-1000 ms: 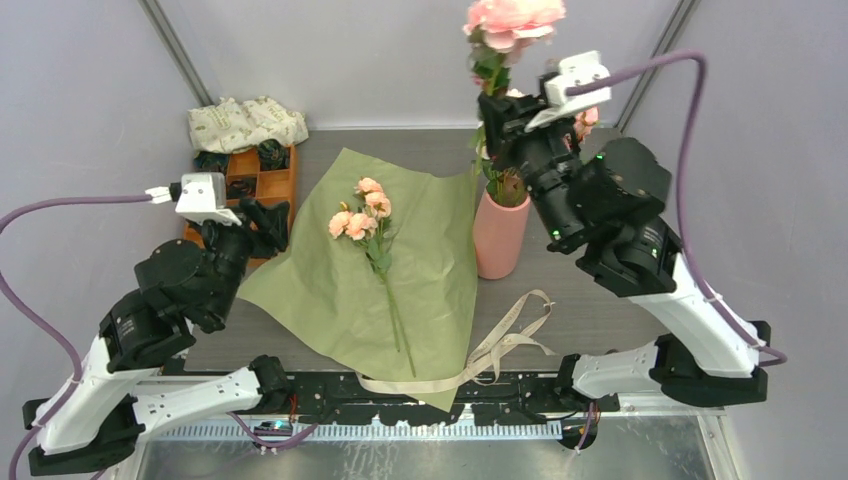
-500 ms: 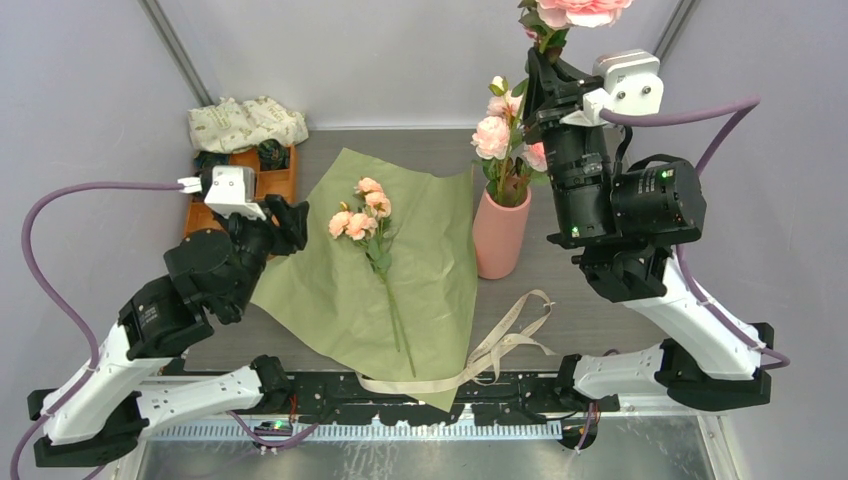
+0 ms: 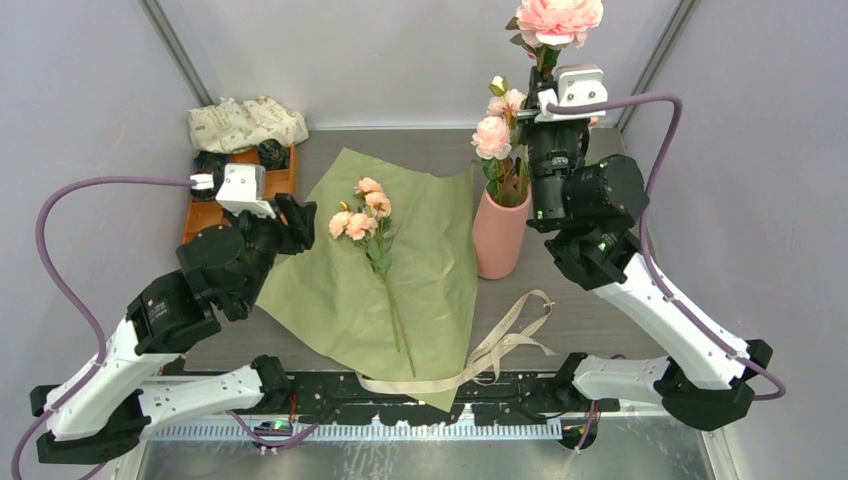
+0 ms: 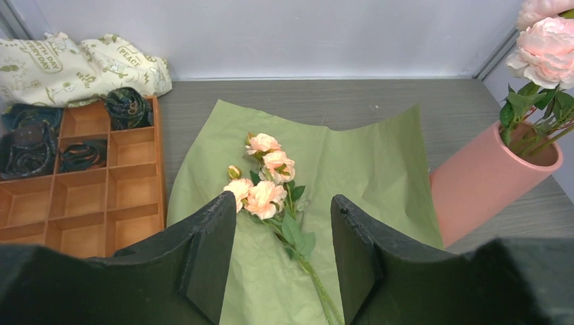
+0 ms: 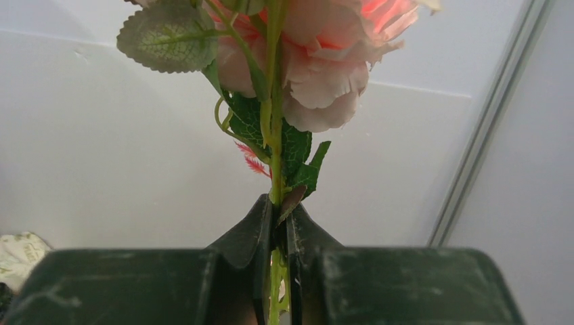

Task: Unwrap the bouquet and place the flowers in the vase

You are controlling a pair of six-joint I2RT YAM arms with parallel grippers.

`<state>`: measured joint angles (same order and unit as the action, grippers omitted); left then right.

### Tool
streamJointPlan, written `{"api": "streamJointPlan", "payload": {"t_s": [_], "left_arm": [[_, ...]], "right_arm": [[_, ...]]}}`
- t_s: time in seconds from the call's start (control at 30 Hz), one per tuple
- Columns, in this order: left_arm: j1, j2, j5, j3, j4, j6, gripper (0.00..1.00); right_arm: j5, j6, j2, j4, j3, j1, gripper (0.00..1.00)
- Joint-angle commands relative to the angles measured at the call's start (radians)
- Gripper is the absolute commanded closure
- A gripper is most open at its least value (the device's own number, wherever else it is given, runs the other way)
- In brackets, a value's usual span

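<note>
- Right hand (image 5: 279, 211): clenched on the green stem of a pink flower (image 3: 558, 18), upper right of the top view, above the vase (image 3: 500, 238).
- Vase: salmon-pink, upright on the counter (image 3: 390, 140), right of centre, holding other pink blooms (image 3: 492, 135).
- Left hand (image 4: 283, 206): released, empty, at the left edge of the olive paper (image 3: 420, 250).
- Peach spray (image 3: 362, 215): lying on the paper, centre.
- Beige ribbon (image 3: 505, 340): loose, lower centre.

- The right gripper (image 3: 541, 82), carrying a large pink rose-like bloom (image 3: 558, 18) by its stem, has swung from upper centre towards the upper right.
- The left gripper (image 3: 298, 222) has slid rightwards, reaching the left edge of the olive-green paper sheet (image 3: 420, 250).
</note>
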<state>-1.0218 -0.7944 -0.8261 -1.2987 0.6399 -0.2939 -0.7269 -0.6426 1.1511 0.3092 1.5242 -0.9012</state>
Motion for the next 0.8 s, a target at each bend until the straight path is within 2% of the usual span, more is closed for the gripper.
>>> {"api": "streamJointPlan", "payload": {"t_s": [0.0,0.5,0.77], "left_arm": [[-0.004,0.009,0.001,-0.011,-0.05,-0.016,0.46],[-0.004,-0.019,0.004,0.01,-0.074,-0.006,0.45],[-0.003,-0.044,0.032,0.017,-0.081,-0.031,0.42]], "right_arm": [[0.055,0.222,-0.04,-0.012,-0.06,0.105,0.99],[0.049,0.531,-0.121,-0.025,-0.4,0.153,0.99],[0.017,0.63,-0.189,-0.068,-0.543,0.153,0.99]]}}
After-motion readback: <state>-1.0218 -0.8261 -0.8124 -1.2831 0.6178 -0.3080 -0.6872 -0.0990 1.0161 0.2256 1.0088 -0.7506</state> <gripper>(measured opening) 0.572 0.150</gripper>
